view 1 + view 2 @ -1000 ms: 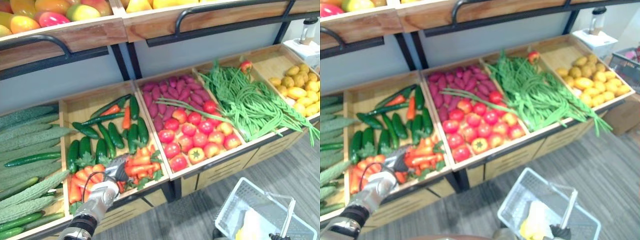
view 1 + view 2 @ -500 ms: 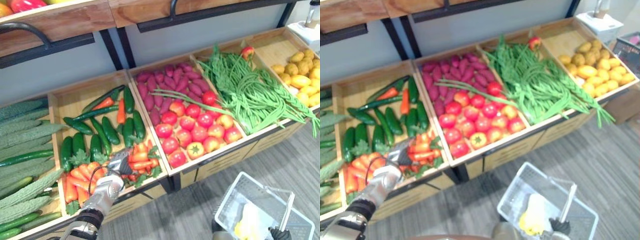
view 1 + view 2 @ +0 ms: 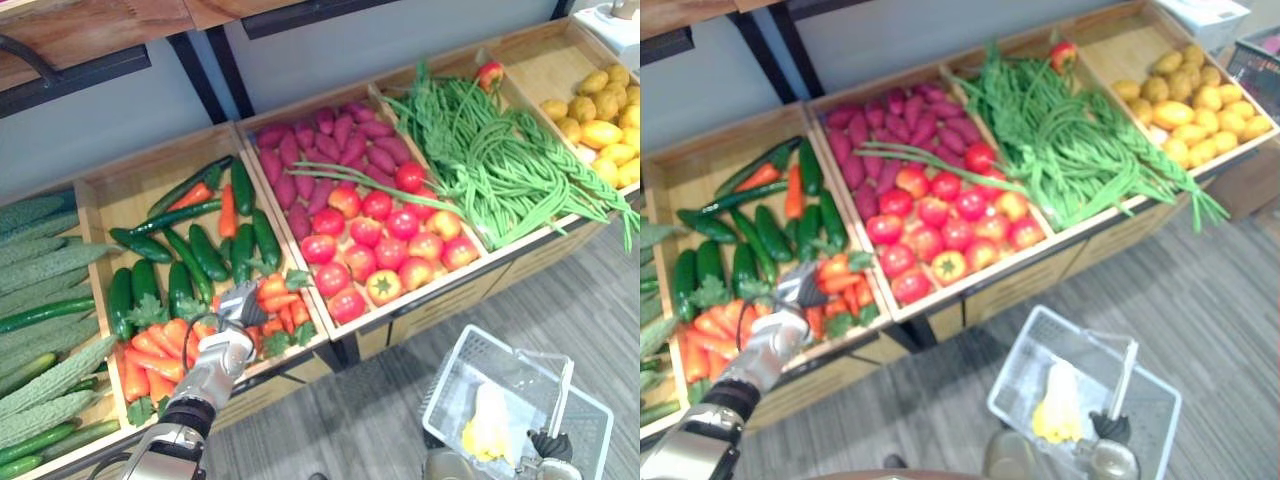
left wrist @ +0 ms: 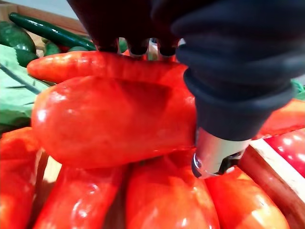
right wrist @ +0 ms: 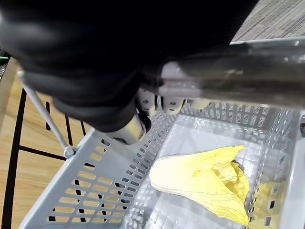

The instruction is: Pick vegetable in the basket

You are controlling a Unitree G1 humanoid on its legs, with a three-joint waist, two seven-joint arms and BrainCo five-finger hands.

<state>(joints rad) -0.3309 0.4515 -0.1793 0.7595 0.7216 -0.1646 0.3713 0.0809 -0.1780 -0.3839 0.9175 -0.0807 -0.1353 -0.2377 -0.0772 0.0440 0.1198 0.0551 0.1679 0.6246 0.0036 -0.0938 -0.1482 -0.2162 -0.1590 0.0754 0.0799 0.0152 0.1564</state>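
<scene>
Carrot point(image 4: 114, 119): orange, lying on top of the carrot heap point(image 3: 155, 350) at the front of a wooden crate point(image 3: 105, 195); not in the basket.
Left hand point(image 3: 222, 350): reaches into that crate from the front edge; its dark-tipped fingers point(image 4: 138, 45) curl over the carrot and the thumb presses on the opposite side, so it pinches the carrot, which is touching the ones under it.
Same crate: dark green cucumbers point(image 3: 205, 250) lie behind the heap, with a few long peppers and single carrots at the back.
Neighbouring crates: bumpy green gourds point(image 3: 50, 270) on the robot's left; purple roots point(image 3: 320, 150) with red tomatoes point(image 3: 385, 245) in front of them on the right; then long green beans point(image 3: 490, 170); then yellow potatoes point(image 3: 600, 120) farthest right.
Basket point(image 3: 455, 385): pale grey plastic mesh, down in front of the crates above the grey floor, well apart from the carrots; a pale yellow leafy vegetable point(image 5: 200, 179) lies in its bottom.
Right hand point(image 3: 1108, 427): clenched round the basket's grey handle point(image 3: 1125, 372).
</scene>
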